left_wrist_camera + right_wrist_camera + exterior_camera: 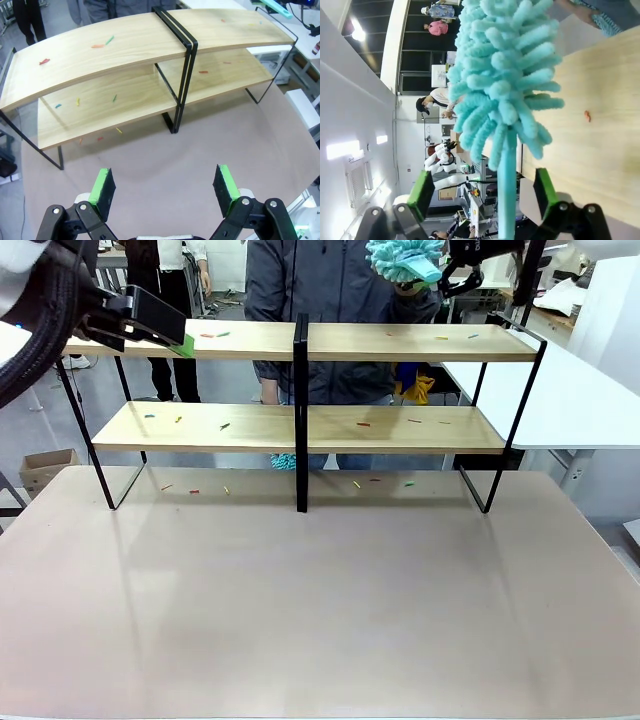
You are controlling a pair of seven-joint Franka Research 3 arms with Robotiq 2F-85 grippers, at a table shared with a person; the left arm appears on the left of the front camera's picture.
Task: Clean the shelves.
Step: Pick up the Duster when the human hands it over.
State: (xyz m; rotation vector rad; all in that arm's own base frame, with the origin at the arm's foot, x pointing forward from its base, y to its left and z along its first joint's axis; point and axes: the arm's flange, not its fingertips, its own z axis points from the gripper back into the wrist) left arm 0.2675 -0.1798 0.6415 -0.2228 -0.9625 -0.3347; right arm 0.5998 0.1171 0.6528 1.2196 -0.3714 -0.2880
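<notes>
Two-tier shelves (260,428) stand at the table's (320,620) far side, with coloured scraps (98,46) on both boards (clearest in the left wrist view). The left gripper (162,172), fingers wide and empty, faces them from the near left. The right wrist view adds a teal duster (500,75), its handle between the right gripper's (482,175) wide-spread fingers, with the top board just beyond.

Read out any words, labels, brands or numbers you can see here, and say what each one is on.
No readable text anywhere.
Shelves: bare wood and black frame, no print.
Duster: no label showing.
Cardboard box on the floor: no print readable.
Background boards far off in the right wrist view: too small and blurred to read.
</notes>
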